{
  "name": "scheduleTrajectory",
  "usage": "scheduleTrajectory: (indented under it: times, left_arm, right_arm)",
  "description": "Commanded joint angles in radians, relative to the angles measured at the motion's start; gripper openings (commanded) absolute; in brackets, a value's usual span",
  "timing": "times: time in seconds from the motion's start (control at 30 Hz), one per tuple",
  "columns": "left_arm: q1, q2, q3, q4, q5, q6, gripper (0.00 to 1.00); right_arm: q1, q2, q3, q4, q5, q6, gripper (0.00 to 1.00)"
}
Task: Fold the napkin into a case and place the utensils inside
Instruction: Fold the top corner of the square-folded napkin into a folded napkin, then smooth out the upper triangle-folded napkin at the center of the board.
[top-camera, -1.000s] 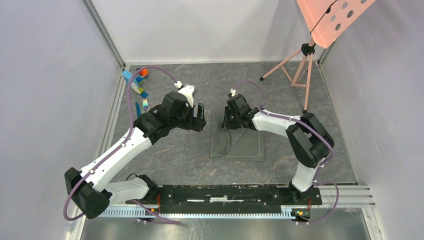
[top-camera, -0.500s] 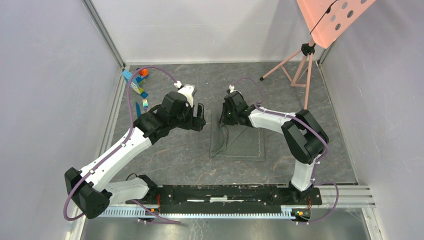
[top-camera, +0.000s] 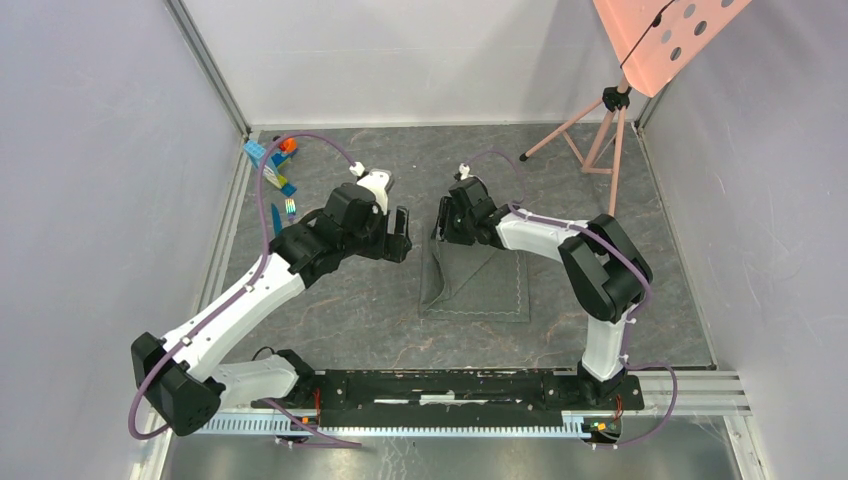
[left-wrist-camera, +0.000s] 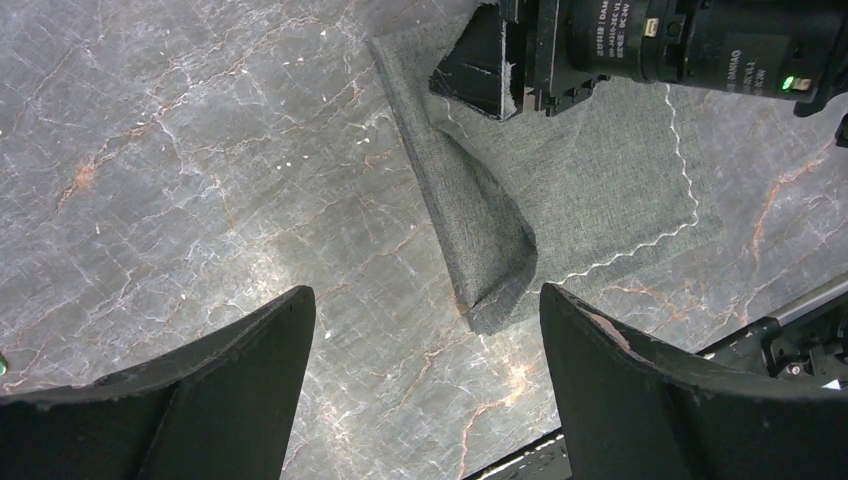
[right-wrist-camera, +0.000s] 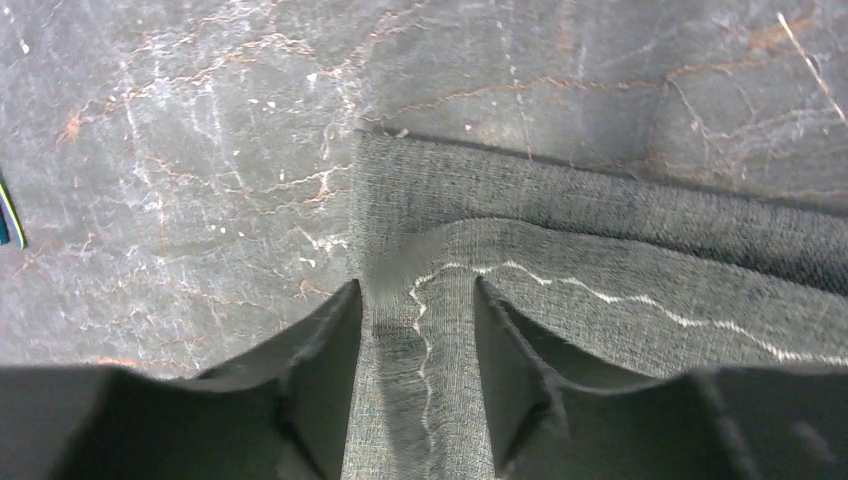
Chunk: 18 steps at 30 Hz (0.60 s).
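Note:
The dark grey napkin (top-camera: 490, 285) lies on the marble-patterned table between the arms, its left side doubled over into a narrow flap (left-wrist-camera: 470, 220). My right gripper (top-camera: 440, 232) is low over the napkin's far left corner. Its fingers stand apart in the right wrist view, open (right-wrist-camera: 415, 290), with the stitched cloth (right-wrist-camera: 600, 260) lying between them. Just left of the napkin my left gripper (top-camera: 400, 235) hovers, wide open (left-wrist-camera: 425, 300) over bare table with nothing held. The utensils, a blue knife (top-camera: 276, 218) and a fork (top-camera: 290, 208), lie far left.
Blue and orange toy blocks (top-camera: 272, 160) sit in the far left corner. A pink tripod (top-camera: 590, 140) carrying a pink perforated board (top-camera: 665, 35) stands at the far right. Grey walls enclose the table on three sides.
The right gripper has carried the napkin's flap left and farther away, laid it down flatter, and its jaws have widened. The left arm has not moved.

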<state>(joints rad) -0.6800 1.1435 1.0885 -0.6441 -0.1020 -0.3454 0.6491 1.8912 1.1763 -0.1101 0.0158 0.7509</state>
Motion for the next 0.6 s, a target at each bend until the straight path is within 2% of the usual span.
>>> scheduleTrajectory:
  times: [0.0, 0.07, 0.17, 0.23, 0.33, 0.4, 0.57]
  left_arm:
    - [0.005, 0.012, -0.014, 0.035, 0.015, 0.049, 0.89]
    - [0.005, 0.016, -0.029, 0.041, 0.052, 0.024, 0.88]
    - [0.005, 0.013, -0.091, 0.074, 0.137, -0.044, 0.84]
    - [0.005, 0.014, -0.144, 0.122, 0.209, -0.103, 0.81]
    - [0.005, 0.035, -0.220, 0.220, 0.318, -0.193, 0.80]
    - [0.004, 0.070, -0.248, 0.282, 0.370, -0.231, 0.79]
    - [0.003, 0.185, -0.262, 0.393, 0.409, -0.272, 0.74]
  right_arm:
    - [-0.022, -0.033, 0.048, 0.075, -0.078, -0.051, 0.57]
    - [-0.044, -0.064, 0.045, 0.078, -0.132, -0.086, 0.65]
    - [-0.085, -0.141, -0.003, 0.082, -0.167, -0.146, 0.69]
    - [-0.124, -0.189, -0.069, 0.142, -0.247, -0.191, 0.70]
    - [-0.198, -0.224, -0.156, 0.190, -0.350, -0.229, 0.69]
    - [-0.238, -0.228, -0.205, 0.236, -0.433, -0.234, 0.65]
    - [-0.282, -0.219, -0.248, 0.248, -0.470, -0.284, 0.56]
